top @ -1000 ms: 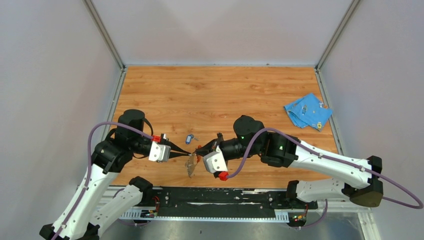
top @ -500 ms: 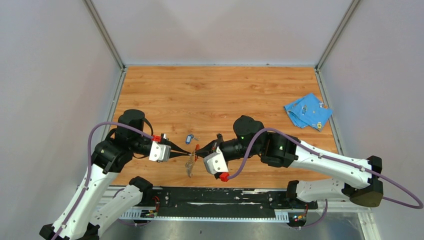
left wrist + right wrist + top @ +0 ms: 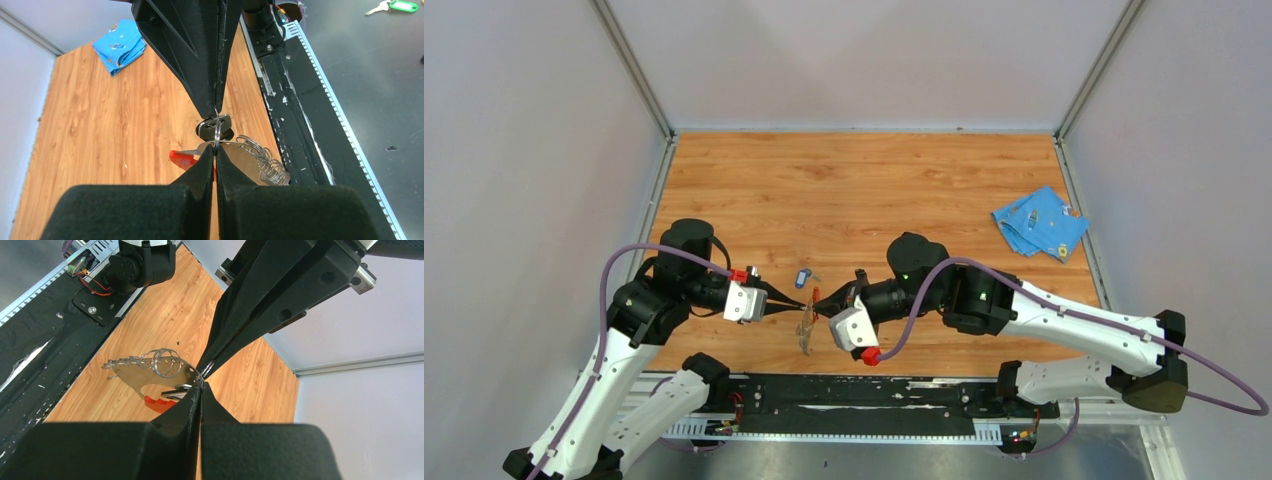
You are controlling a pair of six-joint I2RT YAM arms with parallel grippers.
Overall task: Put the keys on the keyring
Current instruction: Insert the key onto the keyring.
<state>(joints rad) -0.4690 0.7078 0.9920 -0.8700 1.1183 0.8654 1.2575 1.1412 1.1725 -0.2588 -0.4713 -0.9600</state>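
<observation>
The right arm has edged a little leftward, so the right gripper [image 3: 817, 300] now sits tip to tip with the left gripper [image 3: 800, 306] above the near edge of the wooden bench [image 3: 874, 180], somewhat left of its middle. The left arm has hardly shifted.

Both pairs of fingers are pressed fully together. Between them hangs the keyring [image 3: 805, 332] - a short curved strap fob, part silvery grey and part red, with a loose coil of wire loops at one end. In the left wrist view its small metal ring [image 3: 220, 131] stands upright, pinched at the bottom by the left fingers and reaching up into the closed tips of the right fingers. The grey plate and the red piece trail off below the meeting point, clear of the bench.

The small black-headed key [image 3: 215, 125] with a silver blade sits right at that ring, just behind it; whether the ring passes through its hole cannot be told.

The tiny blue-headed key [image 3: 802, 278] - also silver-bladed - lies flat on the bench just beyond the two grippers, touching neither.

A crumpled blue cloth [image 3: 1039, 222] lies by the right edge, well apart from the rest.
</observation>
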